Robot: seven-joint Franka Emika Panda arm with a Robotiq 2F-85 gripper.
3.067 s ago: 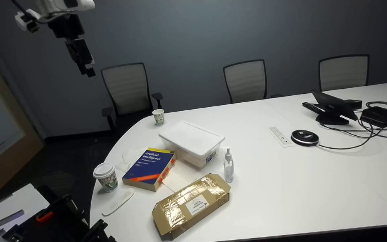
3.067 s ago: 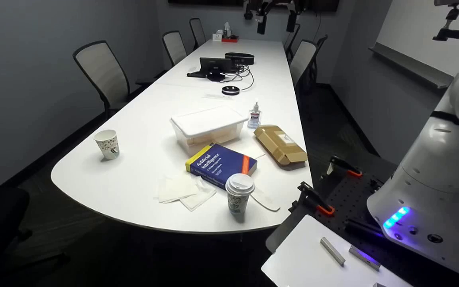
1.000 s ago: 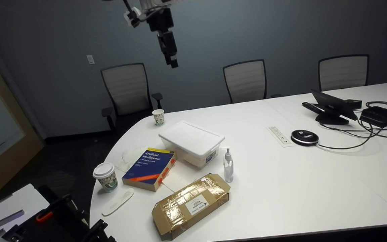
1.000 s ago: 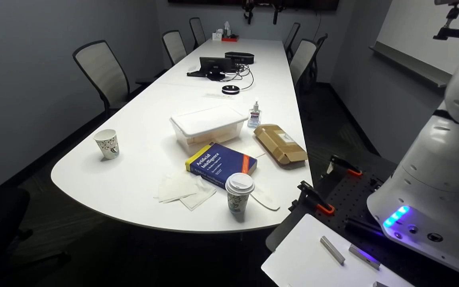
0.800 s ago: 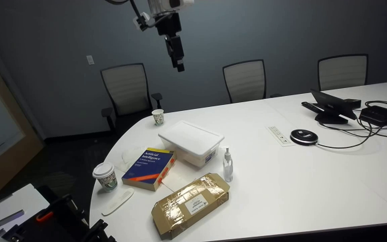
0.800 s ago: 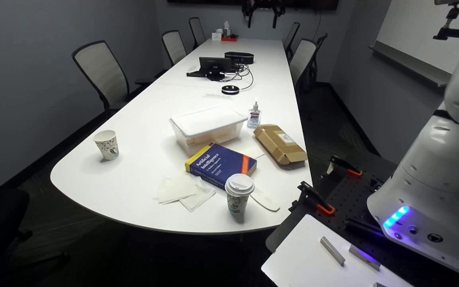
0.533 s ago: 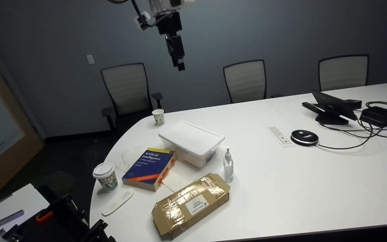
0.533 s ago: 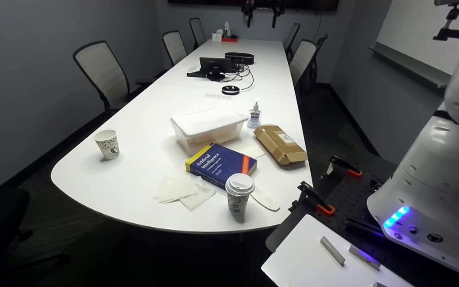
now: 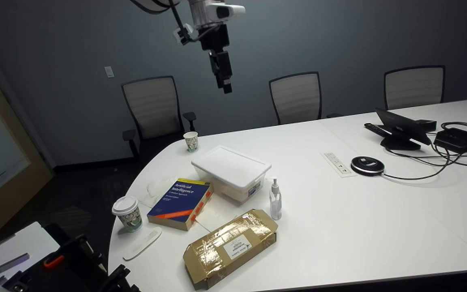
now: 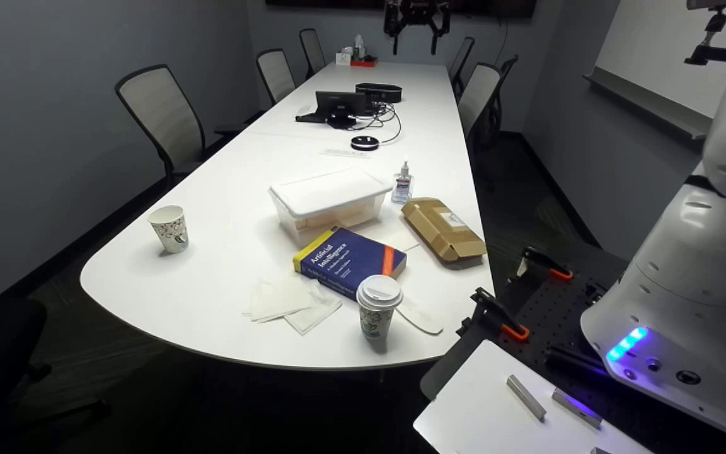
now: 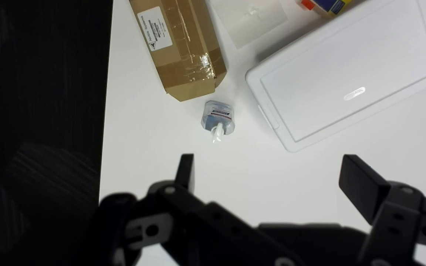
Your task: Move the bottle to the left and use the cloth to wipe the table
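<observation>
Black pads (image 11: pixel 362 186) stand wide apart on the gripper (image 11: pixel 268 171); the jaws have hold of nothing, and the white of the table (image 9: pixel 359 227) shows between them. In both exterior views the gripper hangs high over the table, its tips pointing down.

Nearest in the wrist view is the bottle (image 11: pixel 218 116), clear with a white pump. It stands upright on the table, just beside the end of the brown box (image 11: pixel 183 40), a thin strip of white parting them, and near a corner of the lidded tub (image 11: pixel 346 74).

The blue book (image 10: pixel 347 261) lies cover up beside the tub; whether they touch I cannot tell. One white sheet (image 11: pixel 242 33) lies between book, tub and box, and more sheets (image 10: pixel 278 299) overlap on the book's other side, cloth or paper I cannot tell.

A lidded cup (image 10: pixel 377 315) stands upright by the book's corner, next to a flat white piece (image 10: pixel 420 315). Another cup (image 10: pixel 171 230) stands well apart, near the table's edge.

Farther along the table sit a round black puck (image 9: pixel 367 166) and a dark screen (image 9: pixel 403 126). Chairs (image 9: pixel 296 99) line the side. The arm's base (image 10: pixel 665 347), white with a lit blue strip, stands beside the table.
</observation>
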